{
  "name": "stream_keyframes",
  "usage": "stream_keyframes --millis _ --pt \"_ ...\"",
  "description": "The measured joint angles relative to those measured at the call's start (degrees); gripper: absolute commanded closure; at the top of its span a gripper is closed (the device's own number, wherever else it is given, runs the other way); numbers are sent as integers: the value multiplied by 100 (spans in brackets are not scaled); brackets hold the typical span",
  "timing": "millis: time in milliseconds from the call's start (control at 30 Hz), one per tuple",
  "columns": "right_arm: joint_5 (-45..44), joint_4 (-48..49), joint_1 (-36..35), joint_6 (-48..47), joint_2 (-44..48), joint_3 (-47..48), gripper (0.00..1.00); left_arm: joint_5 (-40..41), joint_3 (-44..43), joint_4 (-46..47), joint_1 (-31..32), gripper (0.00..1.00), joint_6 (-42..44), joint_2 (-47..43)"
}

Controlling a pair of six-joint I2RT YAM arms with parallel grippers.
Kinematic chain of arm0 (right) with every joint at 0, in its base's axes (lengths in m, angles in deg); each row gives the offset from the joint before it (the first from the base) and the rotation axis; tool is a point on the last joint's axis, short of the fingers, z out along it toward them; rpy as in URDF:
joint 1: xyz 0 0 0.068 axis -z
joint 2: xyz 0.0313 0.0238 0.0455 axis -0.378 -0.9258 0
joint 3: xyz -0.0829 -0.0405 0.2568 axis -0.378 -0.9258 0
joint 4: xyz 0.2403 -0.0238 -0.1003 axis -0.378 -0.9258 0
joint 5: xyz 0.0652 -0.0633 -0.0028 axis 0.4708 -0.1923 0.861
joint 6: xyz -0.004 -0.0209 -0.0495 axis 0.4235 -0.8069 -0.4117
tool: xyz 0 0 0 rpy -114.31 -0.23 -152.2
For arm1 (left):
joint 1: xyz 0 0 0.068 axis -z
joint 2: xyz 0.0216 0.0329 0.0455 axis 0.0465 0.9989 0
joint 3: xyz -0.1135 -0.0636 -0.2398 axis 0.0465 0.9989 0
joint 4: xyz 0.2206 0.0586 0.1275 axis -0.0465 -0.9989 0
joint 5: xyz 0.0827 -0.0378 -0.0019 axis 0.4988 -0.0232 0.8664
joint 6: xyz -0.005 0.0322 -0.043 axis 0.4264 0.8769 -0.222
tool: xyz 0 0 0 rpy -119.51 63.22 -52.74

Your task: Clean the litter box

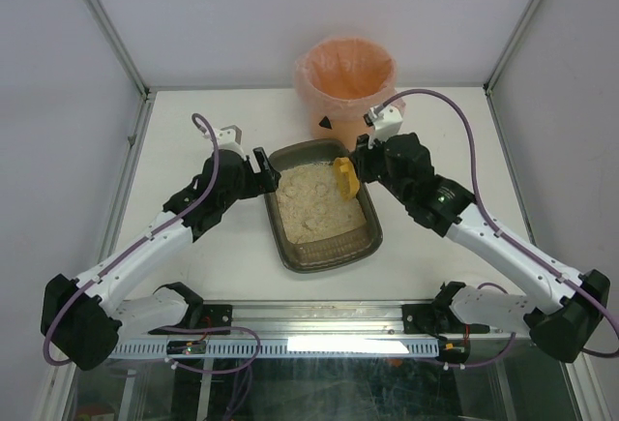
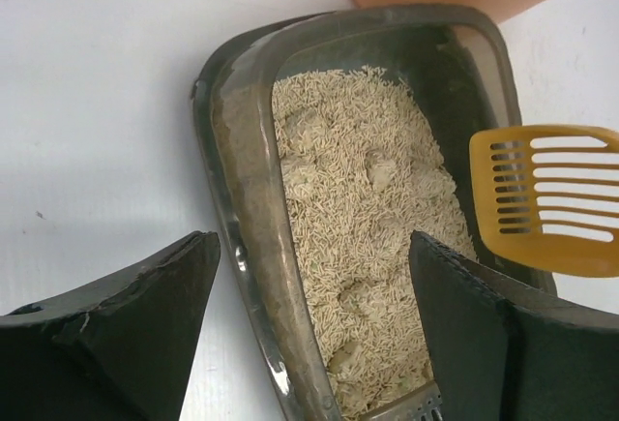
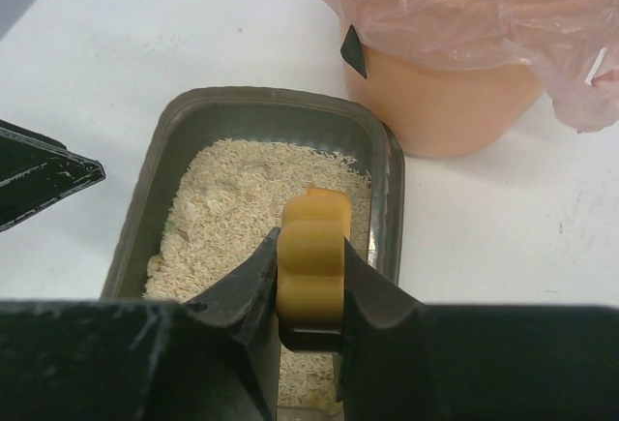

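The litter box is a dark grey-brown tray of beige litter with a few clumps, lying mid-table. My left gripper stands open at its left wall. In the left wrist view the left gripper straddles the rim, one finger outside over the table, the other over the litter. My right gripper is shut on the handle of a yellow slotted scoop. The scoop hangs over the box's far right corner, its blade above the right rim.
A round orange-pink bucket lined with a thin bag stands just behind the litter box, close to the right gripper; it is also in the right wrist view. White table surface surrounds the box, with enclosure walls at both sides.
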Motion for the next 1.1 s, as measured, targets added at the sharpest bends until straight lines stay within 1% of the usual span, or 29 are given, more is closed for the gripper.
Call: stream_keyframes --millis 133,233,333,533,800,933,1100 --pt "-9 -186 0 -393 -376 291 100 -157 -140 -7 0 17 98 361" --pt "-68 -249 -35 -656 -671 470 100 -160 -234 -50 0 14 205 378" --pt "-214 -326 -144 -911 -942 649 100 11 -321 -70 0 12 332 286" --pt "-643 -407 -581 -1550 -1460 968 100 625 -330 -188 0 9 627 -420" --pt "-1311 -402 -1040 -2055 -2118 1248 100 1665 -201 -221 0 7 824 -1572" --pt "-1652 -404 -1215 -2124 -2542 1333 100 1939 -94 -221 0 7 848 -1856" --pt "-2041 -503 -1381 -2229 -2975 1346 100 2059 -39 -223 0 7 922 -1893"
